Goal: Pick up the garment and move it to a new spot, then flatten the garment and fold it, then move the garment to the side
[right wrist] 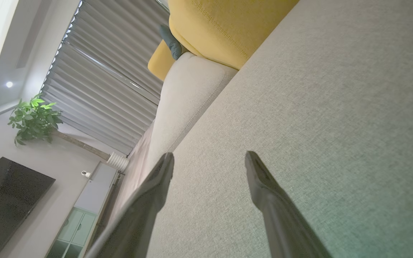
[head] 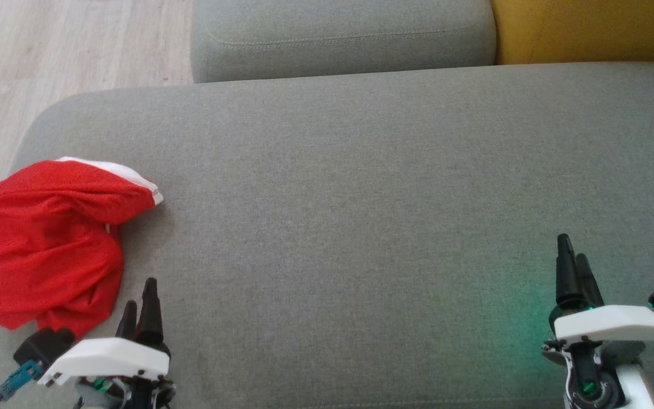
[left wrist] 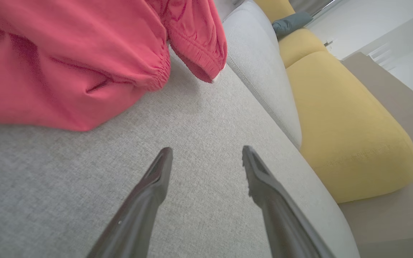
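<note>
The garment is red with a white band at one edge, and it lies crumpled at the left end of the grey sofa seat. In the left wrist view the garment bulks up at the upper left, showing elastic hems. My left gripper stands open just right of the cloth's near edge, apart from it, with nothing between its fingers. My right gripper hovers open over bare seat at the lower right, far from the garment; its own camera shows its empty right gripper above plain grey fabric.
A grey back cushion runs along the far side, with a yellow cushion to its right. Wooden floor lies beyond the seat's left end. A plant, blinds and a dark screen appear in the right wrist view.
</note>
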Robot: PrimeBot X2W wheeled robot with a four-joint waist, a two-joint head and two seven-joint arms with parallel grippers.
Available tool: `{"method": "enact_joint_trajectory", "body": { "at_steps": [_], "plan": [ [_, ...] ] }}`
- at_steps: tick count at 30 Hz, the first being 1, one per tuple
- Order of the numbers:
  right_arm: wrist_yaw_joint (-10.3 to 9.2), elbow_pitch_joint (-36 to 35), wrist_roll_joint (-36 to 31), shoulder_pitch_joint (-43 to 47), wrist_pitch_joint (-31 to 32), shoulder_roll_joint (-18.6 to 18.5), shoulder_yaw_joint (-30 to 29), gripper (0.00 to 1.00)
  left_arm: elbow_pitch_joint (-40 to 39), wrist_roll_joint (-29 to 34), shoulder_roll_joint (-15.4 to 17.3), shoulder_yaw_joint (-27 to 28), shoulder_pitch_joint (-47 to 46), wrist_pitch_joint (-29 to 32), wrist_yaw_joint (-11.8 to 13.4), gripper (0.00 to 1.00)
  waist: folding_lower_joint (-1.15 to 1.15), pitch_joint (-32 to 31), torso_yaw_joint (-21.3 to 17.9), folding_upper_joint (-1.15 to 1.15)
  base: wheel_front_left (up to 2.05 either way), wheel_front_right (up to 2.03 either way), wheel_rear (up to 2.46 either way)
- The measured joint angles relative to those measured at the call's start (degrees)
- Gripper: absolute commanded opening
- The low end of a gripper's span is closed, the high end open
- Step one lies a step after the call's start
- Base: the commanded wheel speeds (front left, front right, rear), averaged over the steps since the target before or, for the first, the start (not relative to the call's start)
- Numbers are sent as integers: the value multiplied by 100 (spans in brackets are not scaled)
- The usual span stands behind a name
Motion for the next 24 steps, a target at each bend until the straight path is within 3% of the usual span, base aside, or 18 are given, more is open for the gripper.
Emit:
{"method": "enact_joint_trajectory", "body": {
  "at_steps": [24],
  "plan": [
    [0,231,-1630,-365,-379,-190,156,100,149,1726,55,-298,-344,-376,246,100,0,32,-9,0,0,0,0]
  ]
}}
